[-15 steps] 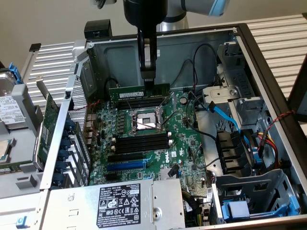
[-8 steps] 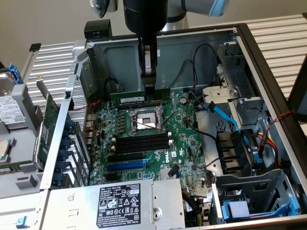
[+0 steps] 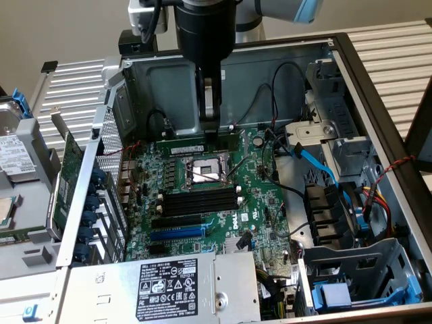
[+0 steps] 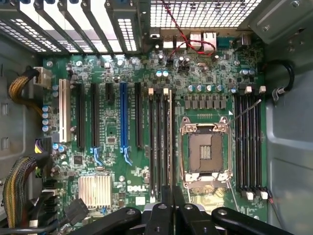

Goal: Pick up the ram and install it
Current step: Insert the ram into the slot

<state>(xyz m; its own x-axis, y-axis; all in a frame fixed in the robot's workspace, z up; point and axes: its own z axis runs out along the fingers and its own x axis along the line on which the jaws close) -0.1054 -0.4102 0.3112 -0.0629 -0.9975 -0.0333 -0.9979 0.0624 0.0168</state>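
My gripper (image 3: 210, 133) reaches straight down into the open computer case, shut on the top edge of the ram (image 3: 189, 144). The ram is a thin green stick with a white label, held level. In the exterior view it hangs just beyond the CPU socket (image 3: 206, 172). In the wrist view the ram (image 4: 169, 142) is edge-on, a pale strip running out from between my gripper's (image 4: 172, 200) dark fingers. There it lies along the black slot nearest the CPU socket (image 4: 205, 152), parallel to that slot. How high it hangs above the board I cannot tell. Another bank of black slots (image 4: 248, 142) lies beyond the socket.
A blue cable (image 3: 317, 162) and black wires cross the board on the exterior view's right. The power supply (image 3: 175, 283) sits at the front and a drive cage (image 3: 364, 270) at the front right. A green card (image 3: 67, 175) leans outside the case. Cable bundles (image 4: 17, 191) lie to one side of a heatsink (image 4: 95, 190).
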